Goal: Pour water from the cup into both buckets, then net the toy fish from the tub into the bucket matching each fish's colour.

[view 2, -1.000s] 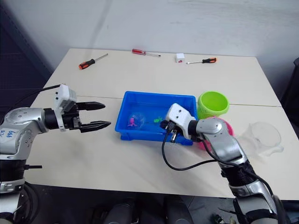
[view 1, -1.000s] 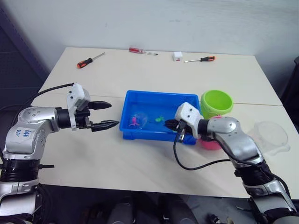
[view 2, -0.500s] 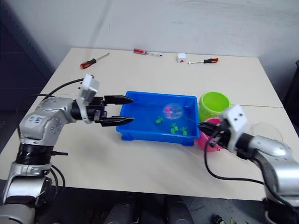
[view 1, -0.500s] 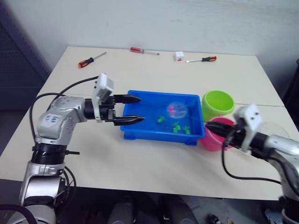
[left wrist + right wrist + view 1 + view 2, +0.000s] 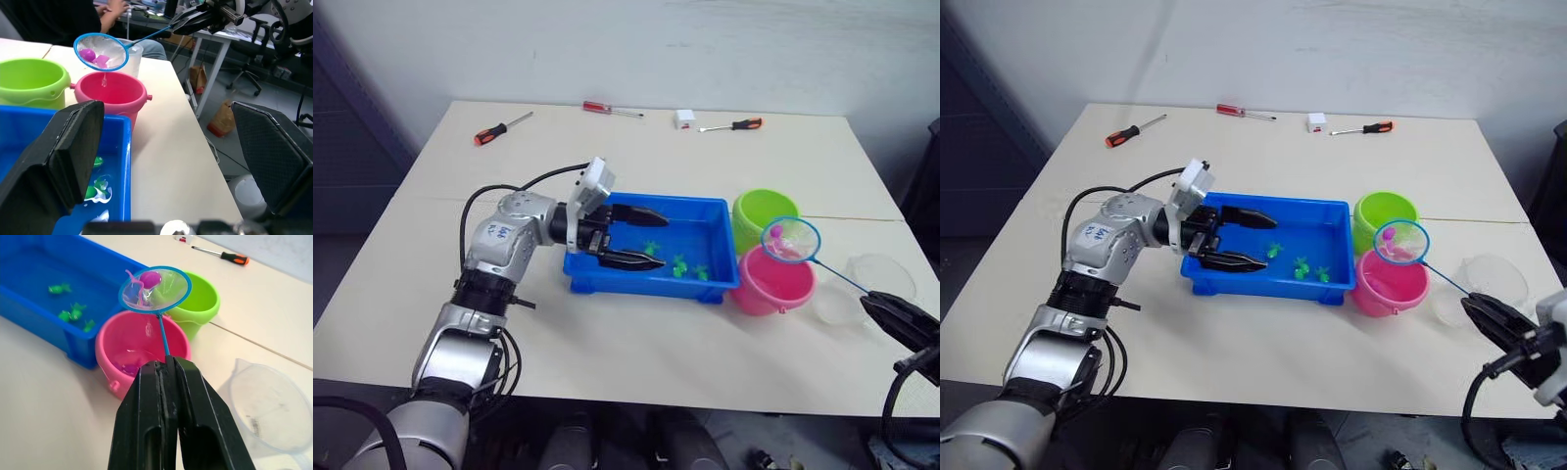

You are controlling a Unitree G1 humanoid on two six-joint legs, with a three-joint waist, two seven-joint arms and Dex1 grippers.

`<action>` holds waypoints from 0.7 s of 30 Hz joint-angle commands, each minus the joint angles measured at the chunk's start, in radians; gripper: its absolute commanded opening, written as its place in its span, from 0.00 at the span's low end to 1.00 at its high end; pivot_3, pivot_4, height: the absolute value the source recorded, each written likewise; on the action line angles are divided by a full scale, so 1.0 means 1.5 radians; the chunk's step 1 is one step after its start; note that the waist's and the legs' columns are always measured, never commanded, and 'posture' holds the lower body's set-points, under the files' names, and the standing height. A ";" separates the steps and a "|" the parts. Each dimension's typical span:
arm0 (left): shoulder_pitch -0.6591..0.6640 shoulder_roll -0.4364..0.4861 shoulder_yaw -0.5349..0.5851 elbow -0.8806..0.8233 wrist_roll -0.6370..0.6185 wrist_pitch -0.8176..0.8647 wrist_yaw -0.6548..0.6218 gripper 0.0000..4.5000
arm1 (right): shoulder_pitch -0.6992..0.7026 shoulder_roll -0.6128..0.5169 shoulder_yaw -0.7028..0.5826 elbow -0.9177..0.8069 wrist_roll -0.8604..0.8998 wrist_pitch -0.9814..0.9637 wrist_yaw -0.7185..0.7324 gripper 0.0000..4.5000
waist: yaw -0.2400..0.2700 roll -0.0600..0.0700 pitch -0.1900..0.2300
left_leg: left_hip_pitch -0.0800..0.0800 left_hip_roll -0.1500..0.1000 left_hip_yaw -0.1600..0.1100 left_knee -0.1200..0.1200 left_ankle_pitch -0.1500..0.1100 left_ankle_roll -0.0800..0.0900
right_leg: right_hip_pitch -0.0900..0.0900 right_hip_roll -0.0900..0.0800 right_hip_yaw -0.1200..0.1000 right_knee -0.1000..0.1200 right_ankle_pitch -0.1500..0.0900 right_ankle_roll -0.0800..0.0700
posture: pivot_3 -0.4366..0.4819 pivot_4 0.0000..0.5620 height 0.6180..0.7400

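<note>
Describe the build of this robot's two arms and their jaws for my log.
Silver-grey jointed arm shells, black at the joints. The left arm bears a handwritten blue marking, a white wrist box, and loose black cables. Each gripper, left gripper and right gripper, has two black tapered jaws.

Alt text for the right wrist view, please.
The right hand, shut on the net handle, holds the hoop with pink toy fish above the pink bucket. Beside it stand the green bucket, blue tub and clear cup.
</note>
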 commanded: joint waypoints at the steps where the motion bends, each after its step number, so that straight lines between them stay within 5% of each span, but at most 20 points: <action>1: -0.019 -0.012 -0.001 0.025 0.015 -0.032 -0.021 0.99 | 0.059 -0.003 -0.018 -0.012 -0.113 -0.151 0.014 0.00 | 0.001 0.000 0.000 | 0.000 0.000 0.000 0.000 0.000 0.000 | 0.000 0.000 0.000 0.000 0.000 0.000 | 0.48 0.27 1.00; 11: -0.025 -0.025 0.008 0.044 0.028 -0.043 -0.030 0.99 | 0.116 -0.121 -0.001 0.122 -0.546 -0.687 -0.035 0.00 | 0.001 0.000 0.000 | 0.000 0.000 0.001 0.000 0.000 0.000 | 0.000 0.000 0.001 -0.001 0.000 0.001 | 0.48 0.27 1.00; 21: -0.017 -0.011 0.018 0.036 0.029 -0.038 -0.019 0.99 | 0.064 -0.181 -0.020 0.210 -0.619 -0.821 -0.093 0.00 | 0.001 0.000 0.000 | 0.000 0.000 0.001 0.000 0.000 0.000 | 0.000 0.000 0.001 -0.001 0.000 0.001 | 0.48 0.27 1.00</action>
